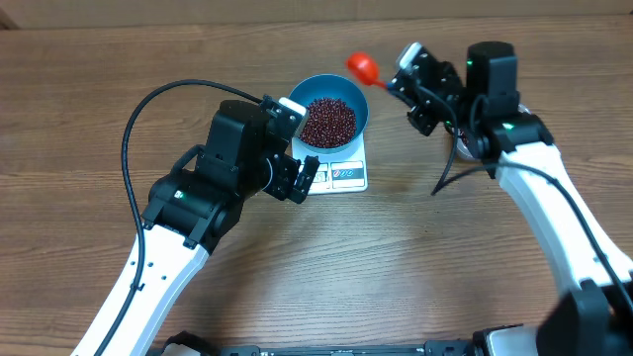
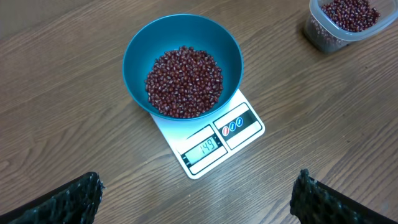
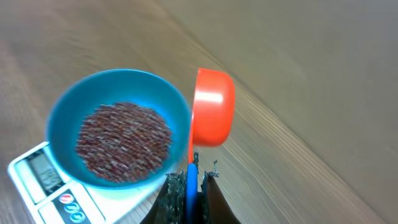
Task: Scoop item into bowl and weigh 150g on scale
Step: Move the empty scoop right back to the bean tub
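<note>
**1. Grippers**
- Check the left gripper [image 2: 196, 208]: the jaws stand at full spread w/ nothing betw. them. Its black ribbed fingers [image 2: 68, 199] sit at the lower corners of the left wrist view and touch nothing.
- Check the right gripper [image 3: 191, 202]: the jaws are clamped tight on the thin blue handle of the scoop [image 3: 211, 115]. The scoop's orange-red head stands above the fingers, just beside the bowl's rim.

**2. Materials and shapes**
- The bowl [image 2: 134, 56] is round, deep, smooth and plain blue. It sits on the scale [image 2: 177, 137].
- The scale is white, flat and square, w/ a display [image 2: 204, 148] and label panel along its front edge.
- The beans [image 2: 184, 82] are tiny, glossy and dark red-brown. They lie in a loose heap covering the bowl's bottom.
- The table [image 2: 74, 124] has a brown wood-grain top.

**3. View differences**
- Only the left wrist view lets you read the display: 149. It also shows the clear tub [image 2: 317, 34], top right, w/ more beans inside.
- Only the overhead view shows both arms. The left gripper is just beside the scale's front-left corner, and the scoop head is near the bowl's far-right rim.
- The right wrist view is blurred. You cannot tell whether the scoop head carries beans.
</note>
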Robot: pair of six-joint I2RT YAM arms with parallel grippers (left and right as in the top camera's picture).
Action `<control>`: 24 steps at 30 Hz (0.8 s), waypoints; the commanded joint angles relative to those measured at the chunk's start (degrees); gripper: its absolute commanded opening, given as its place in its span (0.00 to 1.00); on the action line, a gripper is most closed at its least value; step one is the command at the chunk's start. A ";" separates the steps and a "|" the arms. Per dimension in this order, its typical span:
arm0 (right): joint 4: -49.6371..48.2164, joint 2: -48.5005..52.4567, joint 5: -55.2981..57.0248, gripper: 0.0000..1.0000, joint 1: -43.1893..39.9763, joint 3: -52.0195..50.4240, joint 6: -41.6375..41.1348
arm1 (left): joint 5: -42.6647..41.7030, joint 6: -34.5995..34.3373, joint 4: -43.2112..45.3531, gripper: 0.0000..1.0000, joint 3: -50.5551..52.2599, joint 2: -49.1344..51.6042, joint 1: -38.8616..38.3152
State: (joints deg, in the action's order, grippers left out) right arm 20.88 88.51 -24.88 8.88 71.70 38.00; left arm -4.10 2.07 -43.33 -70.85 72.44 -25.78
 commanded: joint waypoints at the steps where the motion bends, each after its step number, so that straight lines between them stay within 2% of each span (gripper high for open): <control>1: 3.61 -5.53 17.33 0.04 0.00 0.04 -7.23 | -0.39 0.94 0.04 1.00 0.37 0.31 0.26; 10: 16.41 -8.13 44.37 0.04 -0.59 -0.02 -14.10 | -0.39 0.94 0.04 1.00 0.37 0.31 0.26; 19: 23.28 -7.30 44.26 0.04 -6.80 -0.09 -21.68 | -0.39 0.94 0.04 1.00 0.37 0.31 0.26; 24: 24.90 -6.91 33.31 0.04 -11.63 -0.20 -22.18 | -0.39 0.94 0.04 1.00 0.37 0.31 0.26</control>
State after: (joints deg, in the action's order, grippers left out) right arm 45.74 81.19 14.92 -0.51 71.66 18.09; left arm -4.10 2.09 -43.33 -70.83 72.44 -25.76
